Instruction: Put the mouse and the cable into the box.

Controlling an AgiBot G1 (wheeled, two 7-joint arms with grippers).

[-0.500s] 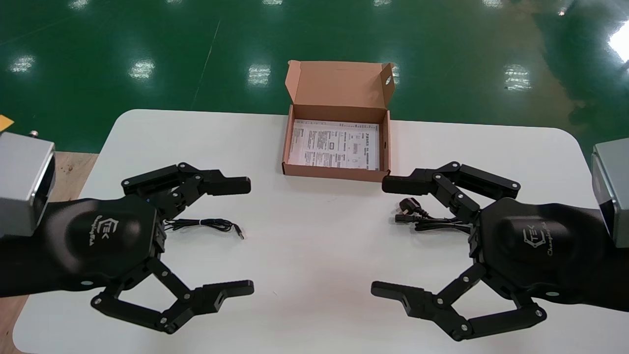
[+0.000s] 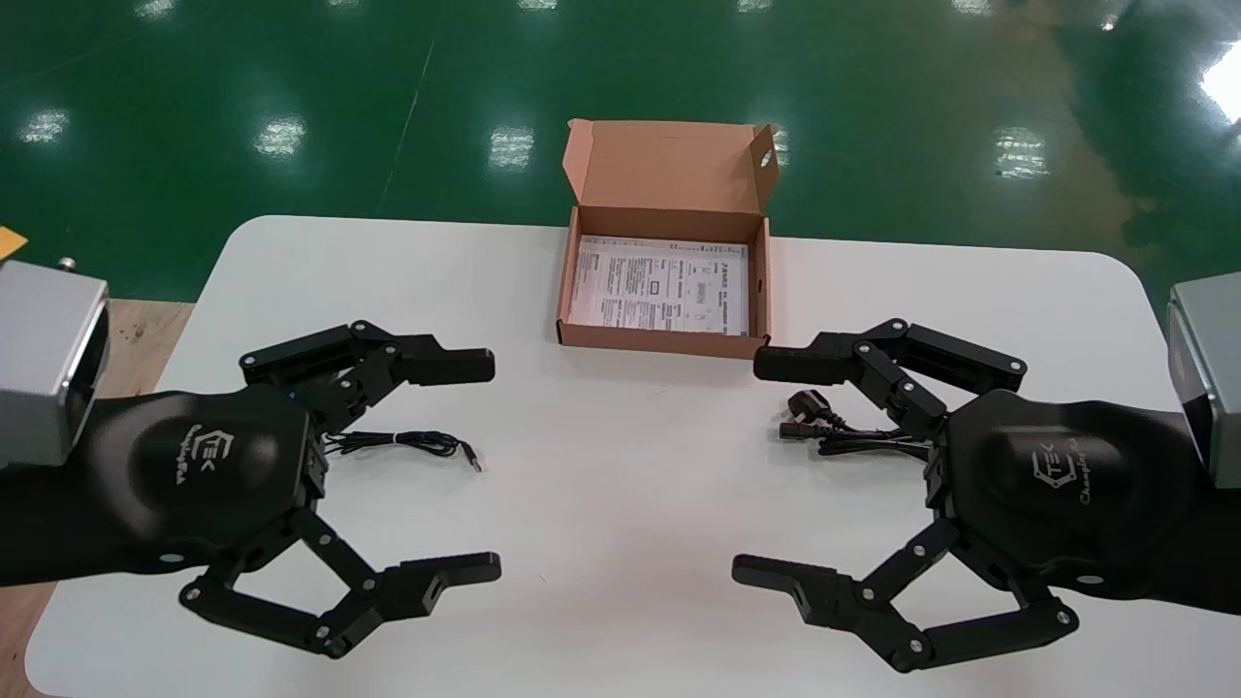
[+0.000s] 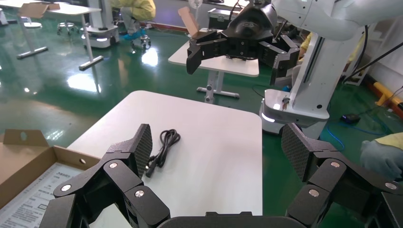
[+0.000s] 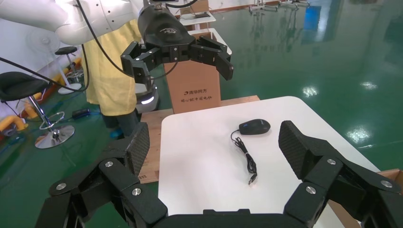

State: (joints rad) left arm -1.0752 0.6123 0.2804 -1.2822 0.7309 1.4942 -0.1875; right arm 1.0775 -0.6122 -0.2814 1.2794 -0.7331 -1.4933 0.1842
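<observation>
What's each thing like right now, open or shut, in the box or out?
Box: open, lid up, only a paper sheet inside.
Mouse: on the table, outside the box, cord bundled.
Cable: bundled on the table, outside the box.
Left gripper: open, holding nothing.
Right gripper: open, holding nothing.

Both of my grippers are matte black on the feed. The left gripper (image 2: 485, 465) and right gripper (image 2: 751, 467) each have two fingers built from chunky linkage bars, with little silver screws (image 3: 110, 165) at the pivots. The pads (image 3: 142, 147) have a woven, carbon-fibre sort of texture. Behind each one there's a rounded glossy black shell (image 2: 145, 485) with a pale logo (image 2: 215, 451) and some lettering, then a boxy silver housing (image 2: 44, 359). Through the wrist cams the upper arm (image 3: 332, 19) is smooth white plastic.
</observation>
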